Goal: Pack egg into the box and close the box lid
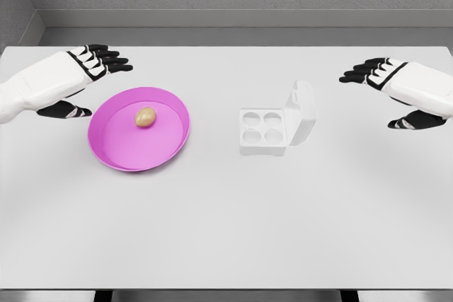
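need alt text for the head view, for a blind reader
A tan egg lies in a pink bowl on a white table, left of an open white box with four empty cups and its lid raised. The left robot hand and right robot hand hover open at the sides.

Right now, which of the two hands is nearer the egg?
The left hand, hovering just beyond the pink plate holding the egg; the right hand sits past the open box.

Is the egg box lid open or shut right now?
Open. The lid stands raised at the right side of the egg box, and all four cups show empty. The egg lies in the pink bowl.
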### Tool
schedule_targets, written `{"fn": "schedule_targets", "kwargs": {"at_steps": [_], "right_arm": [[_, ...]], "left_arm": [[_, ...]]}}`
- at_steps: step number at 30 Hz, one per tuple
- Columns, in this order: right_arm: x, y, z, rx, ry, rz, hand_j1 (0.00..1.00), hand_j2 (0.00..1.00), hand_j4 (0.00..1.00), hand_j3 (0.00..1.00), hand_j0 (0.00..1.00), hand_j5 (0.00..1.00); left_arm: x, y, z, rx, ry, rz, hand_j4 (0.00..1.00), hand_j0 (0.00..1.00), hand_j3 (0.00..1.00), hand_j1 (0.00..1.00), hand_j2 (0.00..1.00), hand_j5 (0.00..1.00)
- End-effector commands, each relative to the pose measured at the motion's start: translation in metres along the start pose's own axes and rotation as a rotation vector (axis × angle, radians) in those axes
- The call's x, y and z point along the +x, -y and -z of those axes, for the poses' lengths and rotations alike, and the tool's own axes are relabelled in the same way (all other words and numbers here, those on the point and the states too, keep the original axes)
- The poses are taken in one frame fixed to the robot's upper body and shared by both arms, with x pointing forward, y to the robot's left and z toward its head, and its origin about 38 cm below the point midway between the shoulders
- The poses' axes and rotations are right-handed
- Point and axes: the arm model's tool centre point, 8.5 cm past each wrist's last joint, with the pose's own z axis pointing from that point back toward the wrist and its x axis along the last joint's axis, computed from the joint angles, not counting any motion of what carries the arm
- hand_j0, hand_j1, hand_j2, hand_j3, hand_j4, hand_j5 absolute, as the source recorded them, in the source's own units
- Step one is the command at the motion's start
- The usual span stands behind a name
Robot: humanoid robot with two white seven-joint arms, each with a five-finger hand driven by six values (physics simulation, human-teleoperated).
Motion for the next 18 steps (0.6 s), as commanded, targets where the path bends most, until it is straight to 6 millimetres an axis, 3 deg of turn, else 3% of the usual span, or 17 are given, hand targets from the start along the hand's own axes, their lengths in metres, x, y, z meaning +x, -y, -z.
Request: {"fn": "schedule_targets", "kwargs": {"at_steps": [1, 8, 11, 13, 17, 18], "right_arm": [[0.000, 0.000, 0.000, 0.000, 0.000, 0.006, 1.00, 1.00, 1.00, 1.00, 1.00, 1.00], [-0.009, -0.004, 0.001, 0.002, -0.071, 0.039, 1.00, 1.00, 1.00, 1.00, 1.00, 1.00], [-0.026, -0.028, 0.005, 0.032, -0.111, 0.112, 1.00, 1.00, 1.00, 1.00, 1.00, 1.00], [-0.024, -0.031, 0.008, 0.042, -0.103, 0.118, 1.00, 1.00, 1.00, 1.00, 1.00, 1.00], [-0.020, -0.040, 0.015, 0.053, -0.088, 0.144, 1.00, 1.00, 1.00, 1.00, 1.00, 1.00], [-0.020, -0.041, 0.016, 0.053, -0.086, 0.145, 1.00, 1.00, 1.00, 1.00, 1.00, 1.00]], "left_arm": [[-0.001, 0.000, -0.001, 0.002, -0.003, -0.006, 1.00, 1.00, 1.00, 1.00, 1.00, 1.00], [0.000, 0.007, 0.002, -0.076, 0.012, -0.048, 1.00, 1.00, 1.00, 1.00, 1.00, 1.00], [0.023, 0.015, 0.029, -0.256, 0.172, -0.167, 1.00, 1.00, 1.00, 1.00, 1.00, 1.00], [0.037, -0.009, 0.057, -0.141, 0.253, -0.191, 1.00, 1.00, 1.00, 1.00, 1.00, 1.00], [0.040, -0.032, 0.077, -0.156, 0.262, -0.144, 1.00, 1.00, 1.00, 1.00, 1.00, 1.00], [0.034, -0.032, 0.083, -0.169, 0.193, -0.190, 1.00, 1.00, 1.00, 1.00, 1.00, 1.00]]}}
